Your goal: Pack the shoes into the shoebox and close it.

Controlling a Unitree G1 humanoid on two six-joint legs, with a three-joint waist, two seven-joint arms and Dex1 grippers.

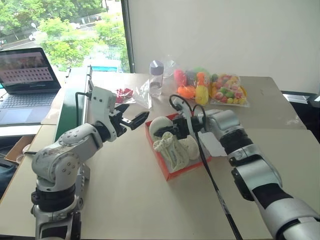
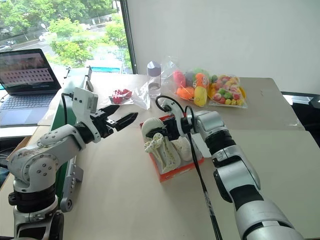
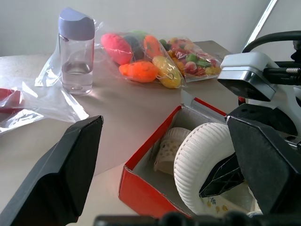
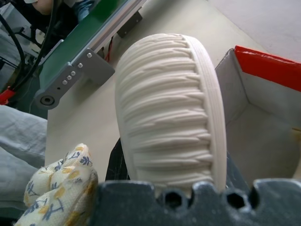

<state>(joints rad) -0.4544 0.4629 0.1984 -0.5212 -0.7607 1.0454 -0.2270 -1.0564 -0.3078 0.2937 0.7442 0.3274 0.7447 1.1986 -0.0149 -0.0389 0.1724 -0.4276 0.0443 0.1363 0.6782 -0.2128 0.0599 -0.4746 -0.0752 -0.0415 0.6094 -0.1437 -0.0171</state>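
The red-orange shoebox [image 1: 172, 172] stands open in the middle of the table, its white flap lid [image 1: 214, 145] folded out beside my right arm. One cream-white shoe [image 1: 172, 152] rests in the box, toe up. My right gripper [image 1: 169, 131] is shut on the other shoe [image 1: 161, 125], holding it over the box's far left corner. Its ridged sole [image 4: 169, 117] faces the right wrist camera, with the box's white inside [image 4: 263, 103] behind it. My left gripper [image 1: 134, 119] hovers open just left of the box, level and pointing at the held shoe [image 3: 202, 160].
A long green tray [image 1: 72, 100] runs along the table's left edge, with a laptop [image 1: 25, 75] beyond it. At the back stand a water bottle [image 1: 156, 77], bags of colourful toys [image 1: 227, 90] and a bag of red pieces [image 1: 124, 94]. A black cable [image 1: 215, 187] crosses the table.
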